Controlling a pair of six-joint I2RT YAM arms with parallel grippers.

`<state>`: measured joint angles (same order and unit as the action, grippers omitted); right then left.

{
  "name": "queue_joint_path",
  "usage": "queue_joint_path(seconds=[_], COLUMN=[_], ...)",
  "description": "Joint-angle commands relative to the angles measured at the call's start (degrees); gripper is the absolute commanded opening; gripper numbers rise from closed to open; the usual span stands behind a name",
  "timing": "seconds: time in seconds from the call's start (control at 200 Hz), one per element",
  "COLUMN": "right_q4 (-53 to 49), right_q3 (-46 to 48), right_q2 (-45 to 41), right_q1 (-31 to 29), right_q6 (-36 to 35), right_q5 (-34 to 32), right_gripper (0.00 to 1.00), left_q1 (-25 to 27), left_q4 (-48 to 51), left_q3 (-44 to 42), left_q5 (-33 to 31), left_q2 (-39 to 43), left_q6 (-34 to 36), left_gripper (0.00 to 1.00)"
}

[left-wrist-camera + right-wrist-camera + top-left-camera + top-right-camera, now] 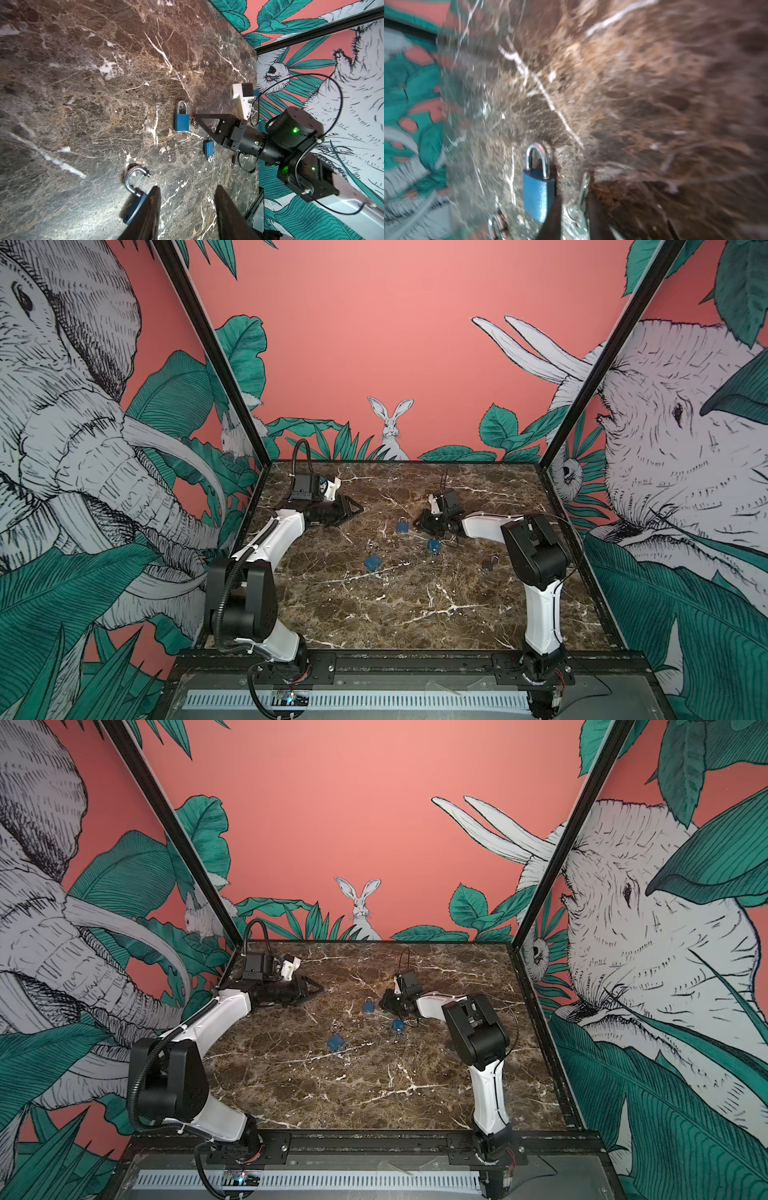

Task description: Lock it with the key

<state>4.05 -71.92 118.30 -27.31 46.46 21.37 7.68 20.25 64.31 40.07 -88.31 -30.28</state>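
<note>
The marble table (415, 614) carries four locks. Nearest the front edge, toward the right edge and beside the right arm, sits a dark lock (490, 563), too small to tell how its shackle stands. About level with it, near the middle, lies the open lock (372, 562), blue, with its shackle swung out. In the left wrist view a finger hides part of its body.

Farther back and to the right lies a small lock (434, 546), also blue. Beyond it the shut lock (402, 526) lies flat, its shackle toward the far edge.

The right gripper (417, 524) is low over the table just right of the shut lock. Its jaws are slightly apart with the keys (577, 212) between them, but I cannot tell whether they pinch the keys.

Farther back, toward the left edge, the left gripper (358, 509) hangs above the table, its jaws apart and empty.
</note>
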Motion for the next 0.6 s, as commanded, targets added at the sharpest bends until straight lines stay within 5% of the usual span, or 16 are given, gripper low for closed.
queue_joint_path(seconds=[0.0,0.105,0.13,0.145,0.17,0.335,0.51,0.53,0.575,0.595], right_q4=[-5.28,-8.45,-9.14,-9.50,-10.15,-16.97,-25.87,-26.24,-26.53,-26.82], right_q3=[-0.17,-1.37,-1.38,-1.49,-1.59,-6.22,-11.13,-11.09,-10.56,-10.44], right_q2=[-1.21,-2.16,-2.63,-2.97,-3.47,-6.47,-10.85,-11.71,-13.68,-14.62], right_q1=[0.15,0.23,0.15,0.21,0.26,0.95,0.45,0.26,-0.26,-0.48], right_q6=[-1.90,-3.53,-3.92,-4.16,-4.70,-9.78,-18.39,-19.12,-20.22,-20.75], right_q5=[-2.45,-3.07,-3.33,-3.38,-3.51,-3.35,-4.75,-4.94,-5.68,-5.93], right_gripper=[0.38,0.46,0.47,0.48,0.49,0.55,0.63,0.66,0.96,0.99], left_q1=[0.09,-0.04,-0.05,-0.04,-0.09,-0.13,-0.09,-0.14,-0.05,-0.05], left_q4=[0.81,4.14,4.26,4.36,4.65,9.13,7.30,7.61,8.62,8.66], left_q3=[0.42,2.41,2.55,2.61,2.82,5.65,-0.10,-0.85,-2.42,-3.26], left_q5=[1.26,0.66,0.62,0.61,0.85,6.23,4.73,4.24,3.07,2.69], left_q2=[2.33,3.08,3.24,3.39,3.48,2.05,6.20,6.95,9.10,10.19], left_q6=[-0.77,0.88,1.05,1.10,1.31,3.21,3.36,3.57,4.00,3.81], left_gripper=[0.43,0.45,0.65,0.87,0.99,0.99,0.99,0.99,0.99,0.99])
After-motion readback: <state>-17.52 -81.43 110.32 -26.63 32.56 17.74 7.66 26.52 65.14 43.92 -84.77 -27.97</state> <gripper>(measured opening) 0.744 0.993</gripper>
